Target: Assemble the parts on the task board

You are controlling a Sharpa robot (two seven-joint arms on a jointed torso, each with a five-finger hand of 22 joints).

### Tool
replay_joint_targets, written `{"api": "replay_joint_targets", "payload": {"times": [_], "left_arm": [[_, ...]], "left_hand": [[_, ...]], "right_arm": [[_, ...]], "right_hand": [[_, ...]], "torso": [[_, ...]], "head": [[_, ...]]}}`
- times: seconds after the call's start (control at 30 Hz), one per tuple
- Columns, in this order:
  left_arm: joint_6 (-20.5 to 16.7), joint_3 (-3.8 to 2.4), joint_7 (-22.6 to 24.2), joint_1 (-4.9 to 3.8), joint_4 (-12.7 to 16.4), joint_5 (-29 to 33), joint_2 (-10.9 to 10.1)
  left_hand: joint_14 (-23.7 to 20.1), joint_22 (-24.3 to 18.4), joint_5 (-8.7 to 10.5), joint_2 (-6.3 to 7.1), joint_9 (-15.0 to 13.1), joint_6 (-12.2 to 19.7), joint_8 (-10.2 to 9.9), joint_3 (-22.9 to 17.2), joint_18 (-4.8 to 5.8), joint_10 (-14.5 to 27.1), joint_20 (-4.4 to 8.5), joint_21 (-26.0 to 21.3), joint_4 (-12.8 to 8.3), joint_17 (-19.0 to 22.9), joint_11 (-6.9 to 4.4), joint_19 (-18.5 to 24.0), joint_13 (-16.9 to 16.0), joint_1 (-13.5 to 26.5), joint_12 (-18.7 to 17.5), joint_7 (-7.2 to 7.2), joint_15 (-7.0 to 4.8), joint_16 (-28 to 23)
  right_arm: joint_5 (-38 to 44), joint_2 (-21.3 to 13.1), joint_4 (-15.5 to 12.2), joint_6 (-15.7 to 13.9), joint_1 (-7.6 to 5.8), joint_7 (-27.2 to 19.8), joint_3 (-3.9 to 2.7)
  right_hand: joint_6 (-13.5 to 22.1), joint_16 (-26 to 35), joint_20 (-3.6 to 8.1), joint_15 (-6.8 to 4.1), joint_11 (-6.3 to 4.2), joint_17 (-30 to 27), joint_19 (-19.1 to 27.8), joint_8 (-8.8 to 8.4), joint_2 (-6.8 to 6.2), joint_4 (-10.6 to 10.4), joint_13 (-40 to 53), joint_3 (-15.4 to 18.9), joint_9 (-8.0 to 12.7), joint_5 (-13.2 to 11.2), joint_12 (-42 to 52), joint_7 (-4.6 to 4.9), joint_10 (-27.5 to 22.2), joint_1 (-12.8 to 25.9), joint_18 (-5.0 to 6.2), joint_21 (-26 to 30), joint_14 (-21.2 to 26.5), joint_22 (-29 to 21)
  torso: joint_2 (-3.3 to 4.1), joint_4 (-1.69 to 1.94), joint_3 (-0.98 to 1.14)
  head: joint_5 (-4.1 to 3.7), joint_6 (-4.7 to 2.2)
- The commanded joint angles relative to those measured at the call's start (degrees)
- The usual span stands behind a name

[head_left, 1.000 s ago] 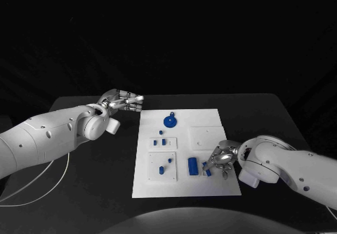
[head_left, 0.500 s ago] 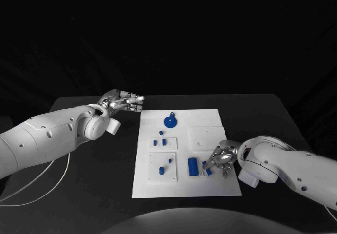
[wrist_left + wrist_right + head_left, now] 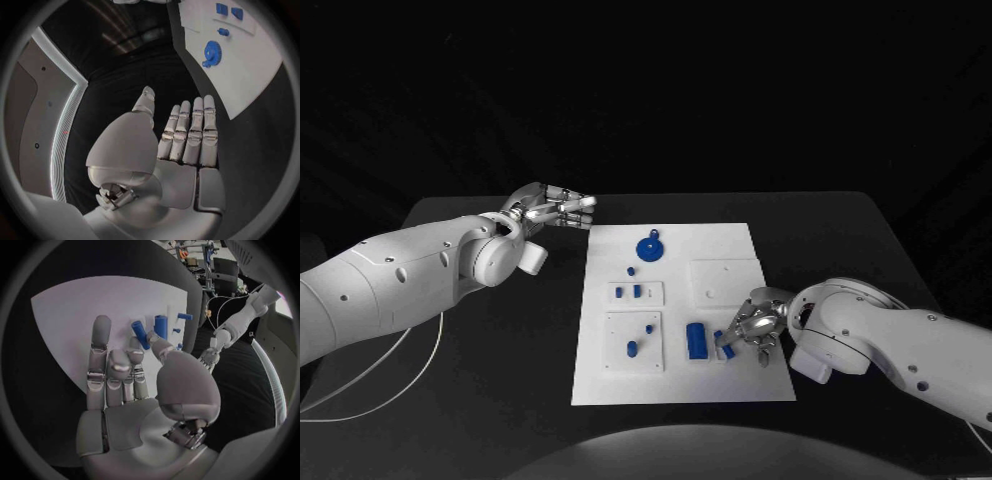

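The white task board (image 3: 733,240) lies mid-table. On it are a blue gear-like part (image 3: 649,247), two small blue pieces (image 3: 629,292) in a raised plate, a blue peg (image 3: 632,349) and a blue block (image 3: 694,340). My right hand (image 3: 756,328) is held above the board's near right part. Its thumb and a curled finger pinch a small blue peg (image 3: 140,335) that stands tilted beside the block (image 3: 161,326). My left hand (image 3: 554,210) hovers off the board's far left corner, fingers straight and side by side, holding nothing (image 3: 181,140). The gear (image 3: 212,51) lies beyond its fingertips.
The black table (image 3: 488,330) surrounds the board, with bare room on both sides. A white cable (image 3: 401,385) curves across the table's near left. A raised square plate (image 3: 727,278) sits on the board's right half, just beyond my right hand.
My right hand has stayed still, keeping the small blue peg beside the blue block. The left hand has stayed where it was.
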State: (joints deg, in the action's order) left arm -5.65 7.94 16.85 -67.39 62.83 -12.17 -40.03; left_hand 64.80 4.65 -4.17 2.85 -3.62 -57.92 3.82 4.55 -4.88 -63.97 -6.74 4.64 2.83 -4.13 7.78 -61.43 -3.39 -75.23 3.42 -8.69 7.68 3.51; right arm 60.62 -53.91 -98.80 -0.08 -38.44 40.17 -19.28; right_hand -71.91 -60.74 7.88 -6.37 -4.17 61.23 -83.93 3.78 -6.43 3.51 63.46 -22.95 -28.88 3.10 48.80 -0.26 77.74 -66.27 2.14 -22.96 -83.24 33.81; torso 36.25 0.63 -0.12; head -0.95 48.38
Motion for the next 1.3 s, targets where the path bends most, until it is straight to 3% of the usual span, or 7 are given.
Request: {"api": "replay_joint_targets", "payload": {"times": [0.03,0.53,0.57,0.6,0.93,1.0,1.3], "left_arm": [[0.9,-0.04,0.2,0.04,0.1,0.1,0.1],[1.0,-0.04,-0.1,0.04,0.1,-0.1,-0.1],[1.1,-0.04,-0.1,0.04,0.1,-0.1,-0.1],[1.1,-0.04,-0.1,0.04,0.1,-0.1,-0.1],[1.1,-0.04,-0.2,0.04,0.1,-0.2,-0.1],[1.1,-0.04,-0.3,0.04,0.1,-0.2,-0.1],[1.1,-0.03,-0.4,0.04,0.1,-0.2,-0.1]], "left_hand": [[-0.5,0.0,0.21,0.01,-0.1,0.4,-0.1,-0.2,0.66,0.0,-0.16,-0.1,0.3,0.1,0.12,0.4,0.0,0.4,0.0,-0.01,-0.02,0.1],[-0.5,-0.1,0.15,0.09,-0.1,0.4,-0.1,-0.2,0.69,0.1,-0.19,-0.1,0.4,0.1,0.13,0.5,0.0,0.4,0.0,-0.02,0.00,0.1],[-0.5,-0.1,0.15,0.09,-0.1,0.4,-0.1,-0.2,0.69,0.1,-0.19,-0.1,0.4,0.1,0.13,0.5,0.0,0.4,0.0,-0.02,0.00,0.1],[-0.5,-0.1,0.15,0.09,-0.1,0.4,-0.1,-0.2,0.69,0.1,-0.19,-0.1,0.4,0.1,0.13,0.5,0.0,0.4,0.0,-0.02,0.00,0.1],[-0.5,-0.1,0.15,0.09,-0.1,0.4,-0.1,-0.2,0.69,0.1,-0.19,-0.1,0.4,0.1,0.13,0.5,0.0,0.4,0.0,-0.02,0.00,0.1],[-0.5,-0.1,0.15,0.09,-0.1,0.4,-0.1,-0.2,0.69,0.1,-0.19,-0.1,0.4,0.1,0.13,0.5,0.0,0.4,0.0,-0.02,0.00,0.1],[-0.5,-0.1,0.15,0.09,-0.1,0.4,-0.1,-0.2,0.69,0.1,-0.19,-0.1,0.4,0.1,0.13,0.5,0.0,0.4,0.0,-0.02,0.00,0.1]], "right_arm": [[0.6,0.2,-0.1,1.7,0.18,3.0,0.23],[0.1,0.1,-1.1,1.9,0.18,2.7,0.27],[0.1,0.1,-1.1,1.8,0.18,2.7,0.27],[0.1,0.1,-1.1,1.8,0.18,2.6,0.27],[0.1,0.1,-1.2,1.5,0.18,2.4,0.27],[0.1,0.1,-1.1,1.5,0.18,2.3,0.27],[1.0,-0.1,-0.6,2.2,0.18,2.4,0.26]], "right_hand": [[-0.6,0.3,0.29,-0.47,-0.02,0.0,-2.4,-0.02,-0.67,-0.8,0.0,0.3,-0.3,-0.2,-0.3,-0.11,-0.1,0.4,-0.63,-0.3,-0.1,-0.2],[-2.3,0.2,0.43,-0.60,-0.19,0.1,-2.4,0.21,-2.39,-5.1,0.4,3.4,-3.1,-0.3,0.0,-0.44,0.4,3.7,-0.82,-0.6,-0.1,-0.7],[-2.6,0.2,0.44,-0.61,-0.21,0.1,-2.4,0.29,-2.55,-6.1,0.4,4.1,-3.6,-0.3,0.0,-0.49,0.5,4.4,-0.84,-0.7,-0.1,-0.7],[-2.5,0.2,0.53,-0.75,-0.51,0.2,-2.3,-0.04,-2.69,-7.9,0.5,4.9,-5.5,-0.3,-0.1,-0.84,0.7,3.3,-0.94,-0.8,-0.1,-0.9],[-3.1,0.0,0.66,-0.77,-0.44,0.5,-2.4,0.13,-3.42,-11.0,0.9,5.3,-8.8,-0.3,-0.2,-0.81,1.1,4.7,-1.11,-1.1,-0.2,-1.2],[-2.7,0.0,0.69,-0.79,-0.47,0.7,-2.3,-0.02,-3.63,-12.2,1.3,5.3,-11.6,-0.3,-0.5,-0.84,1.2,3.9,-1.17,-1.4,-0.2,-1.6],[-2.8,-0.1,0.69,-0.80,-0.56,0.8,-2.3,0.01,-3.25,-9.4,1.7,5.6,-11.9,-0.3,-0.3,-1.01,1.4,2.2,-1.22,-1.5,-0.2,-1.8]], "torso": [[-0.01,0.02,-0.01],[0.01,-0.03,0.03],[0.00,-0.04,0.03],[0.00,-0.04,0.03],[0.00,-0.04,0.01],[0.00,-0.04,0.01],[-0.02,-0.04,0.00]], "head": [[0.04,0.03],[0.00,0.04],[-0.01,0.04],[-0.01,0.04],[-0.06,0.08],[-0.11,0.08],[-0.21,0.10]]}}
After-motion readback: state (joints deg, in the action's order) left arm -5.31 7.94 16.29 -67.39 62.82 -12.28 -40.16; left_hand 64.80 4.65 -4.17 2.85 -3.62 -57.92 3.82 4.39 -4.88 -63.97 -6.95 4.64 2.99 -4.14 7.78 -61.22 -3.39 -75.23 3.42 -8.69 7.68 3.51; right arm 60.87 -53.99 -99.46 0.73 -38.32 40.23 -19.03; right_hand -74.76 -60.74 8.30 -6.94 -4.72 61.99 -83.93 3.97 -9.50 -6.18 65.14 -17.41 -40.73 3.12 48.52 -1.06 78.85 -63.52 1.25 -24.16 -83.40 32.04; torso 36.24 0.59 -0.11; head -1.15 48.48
